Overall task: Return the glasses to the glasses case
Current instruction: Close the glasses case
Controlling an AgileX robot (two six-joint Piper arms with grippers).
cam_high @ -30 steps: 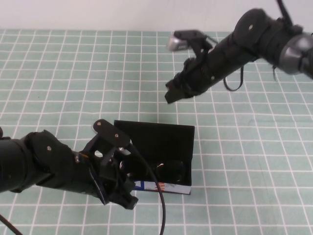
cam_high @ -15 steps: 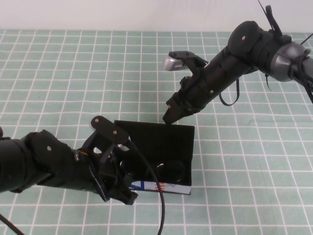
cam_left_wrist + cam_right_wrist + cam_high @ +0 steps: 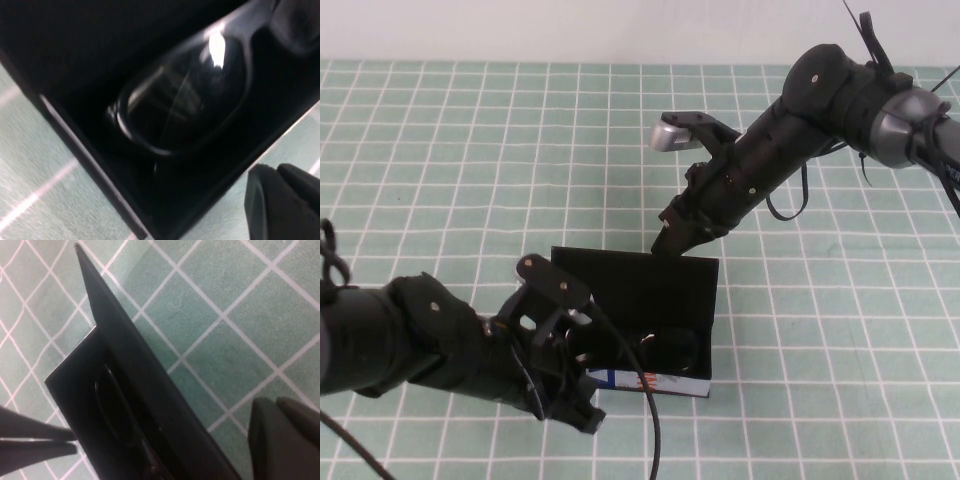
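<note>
The glasses case point(image 3: 692, 291) stands open in the middle of the mat, its lid upright at the back and its white printed front side facing me. The black glasses point(image 3: 665, 350) lie inside it; the left wrist view shows one lens point(image 3: 185, 100) inside the case wall point(image 3: 100, 165). My left gripper point(image 3: 582, 412) is shut and empty, just outside the case's front left corner; it also shows in its wrist view point(image 3: 282, 200). My right gripper point(image 3: 667, 240) is shut and empty, at the lid's point(image 3: 135, 350) top back edge; it also shows in its wrist view point(image 3: 285, 435).
The case stands on a green mat with a white grid point(image 3: 470, 150), with a white wall behind it. A black cable point(image 3: 645, 410) runs from the left arm across the case's front. The right arm's grey camera point(image 3: 670, 135) sits above the mat behind the case.
My right gripper has come down and forward to the back edge of the lid. My left gripper has come slightly down at the case's front left corner.
</note>
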